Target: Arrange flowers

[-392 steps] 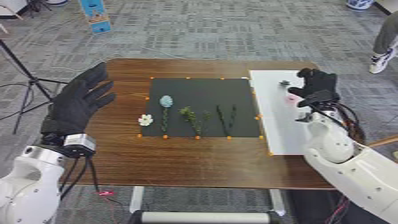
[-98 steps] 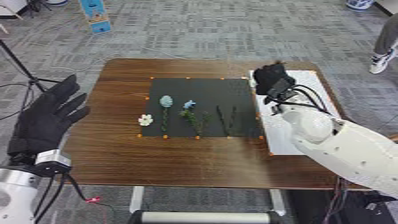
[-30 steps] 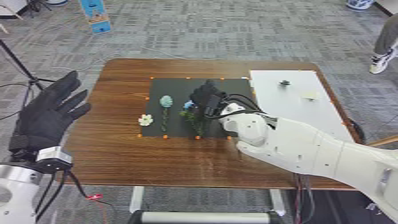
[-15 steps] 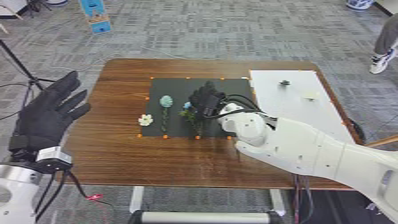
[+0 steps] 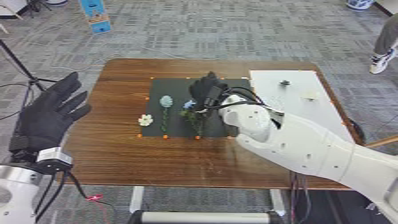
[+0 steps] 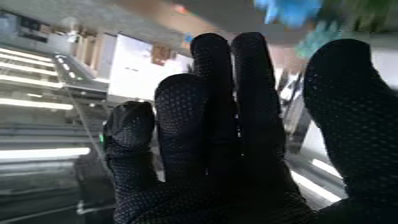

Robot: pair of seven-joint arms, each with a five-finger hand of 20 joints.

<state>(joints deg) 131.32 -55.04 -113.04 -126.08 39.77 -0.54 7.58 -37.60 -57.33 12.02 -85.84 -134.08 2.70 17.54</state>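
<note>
Black-gloved right hand (image 5: 204,91), fingers nearly straight and thumb apart, is over the black rectangular mat (image 5: 175,86), just beside the small blue flower (image 5: 188,104). Pale turquoise oval bloom (image 5: 166,101) and white-petalled flower (image 5: 145,120) lie farther left.

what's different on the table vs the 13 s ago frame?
Right hand moved left, off the white sheet and over the black mat. Blue flower now at the far end of the green sprig. Pink flower gone from its spot on the sheet. Left hand shifted slightly left and nearer the robot. White flower and pale blue-green flower unmoved.
</note>
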